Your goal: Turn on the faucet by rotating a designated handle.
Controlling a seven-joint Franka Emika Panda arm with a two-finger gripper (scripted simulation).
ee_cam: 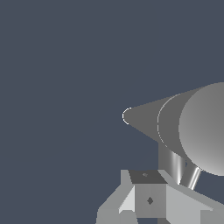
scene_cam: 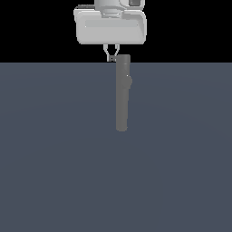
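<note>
In the exterior view, the faucet [scene_cam: 121, 95] lies on the dark blue-grey floor [scene_cam: 54, 158] as a long grey cylinder. Its rounded end is near, its capped end is far, and a small bump [scene_cam: 129, 81] sits on its right side. The gripper [scene_cam: 111, 57] hangs above it, and its fingers stand close together just left of the capped end; I cannot tell if they clamp it.

In the wrist view, the faucet [ee_cam: 192, 127] is large, and one finger [ee_cam: 148, 199] is just beside it.
</note>
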